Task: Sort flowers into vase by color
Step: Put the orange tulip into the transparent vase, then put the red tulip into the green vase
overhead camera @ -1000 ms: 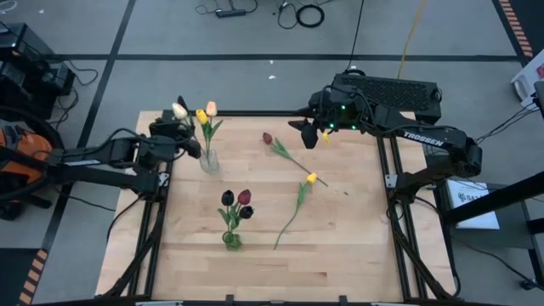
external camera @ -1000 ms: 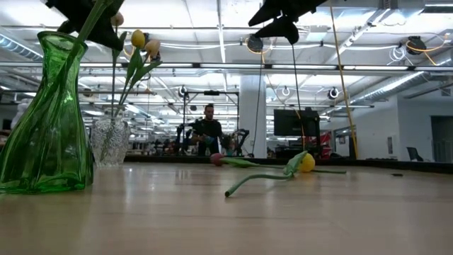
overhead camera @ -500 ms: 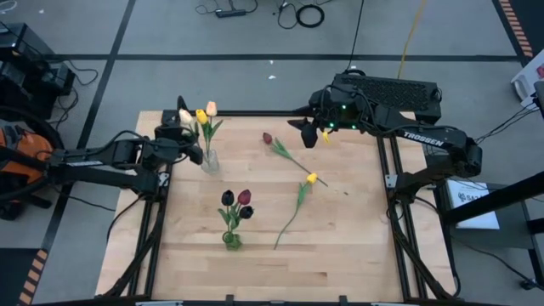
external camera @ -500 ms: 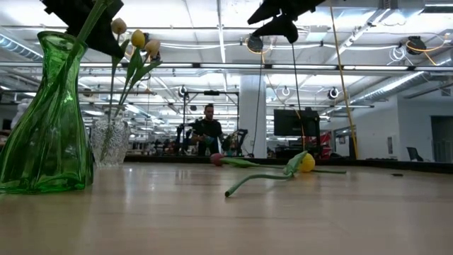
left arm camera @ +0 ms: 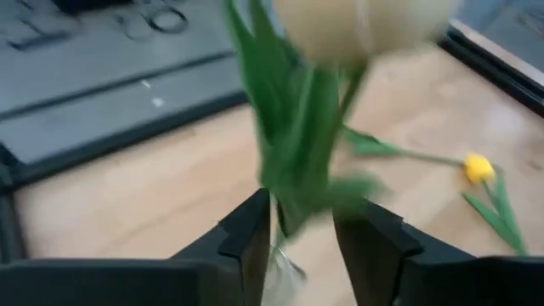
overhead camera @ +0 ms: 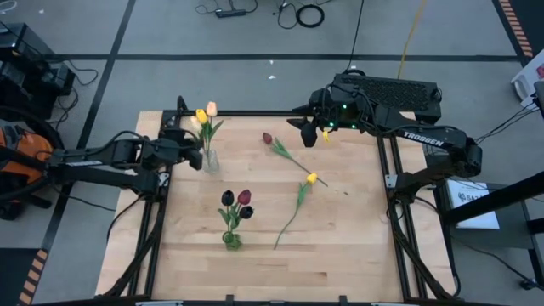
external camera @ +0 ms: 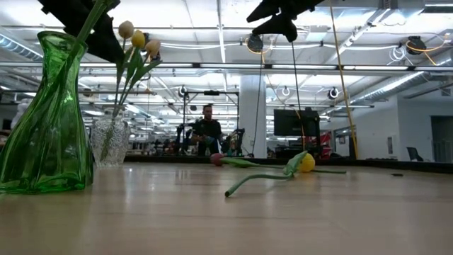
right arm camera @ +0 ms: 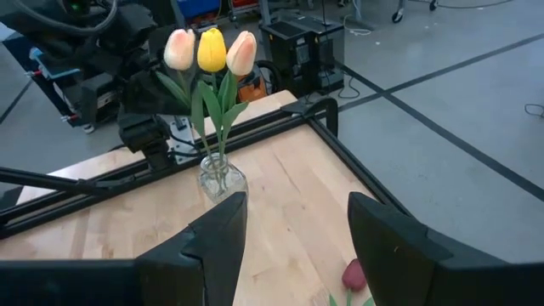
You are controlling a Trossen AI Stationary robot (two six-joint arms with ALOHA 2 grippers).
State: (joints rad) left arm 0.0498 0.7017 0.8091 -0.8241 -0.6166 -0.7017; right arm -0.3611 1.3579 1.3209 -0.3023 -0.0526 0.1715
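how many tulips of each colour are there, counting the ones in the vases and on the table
Cream-peach tulips, in the clear glass vase: 2
Yellow tulips: 2, one in the clear glass vase, one lying on the wooden table
Dark red-maroon tulips: 2, one in the green glass vase, one lying on the table
Black tulips: 2, in the green glass vase
Total: 8

Blurred cream tulip (left arm camera: 361,25), seemingly between pincer (left arm camera: 302,234) fingers
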